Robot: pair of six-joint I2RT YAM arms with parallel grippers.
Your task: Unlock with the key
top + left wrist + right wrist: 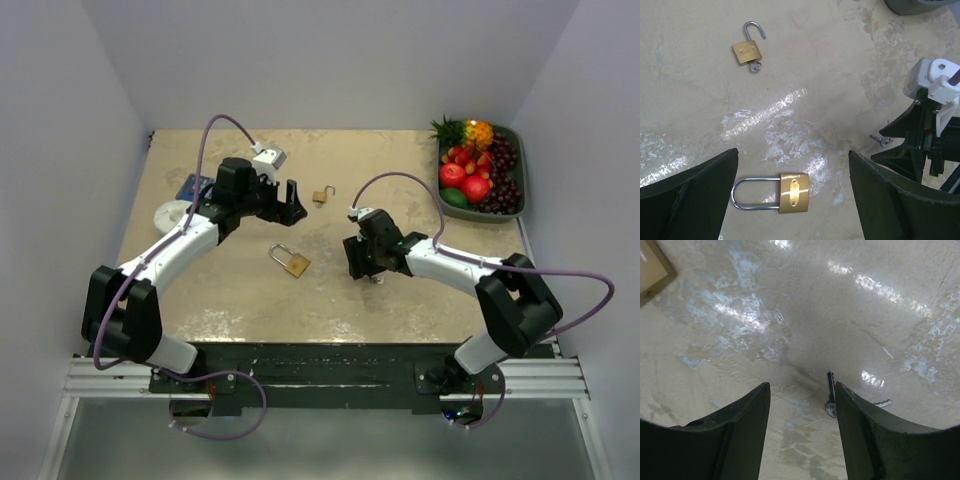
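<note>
My right hand (801, 388), spread apart, hung over the key (831, 392), lower centre; an off-centre close might skid it away.

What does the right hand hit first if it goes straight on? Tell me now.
Most likely the key, which lies on the table just inside one finger of the open right hand. Otherwise it meets bare tabletop. Depth is hard to judge.

Top external: high and behind, looking down on the whole table (240, 300). Left wrist: mid-height, facing down; shares shut padlock (792, 192) and open padlock (746, 51) with top. Right wrist: very close to the surface, loose key (831, 390) in view.
</note>
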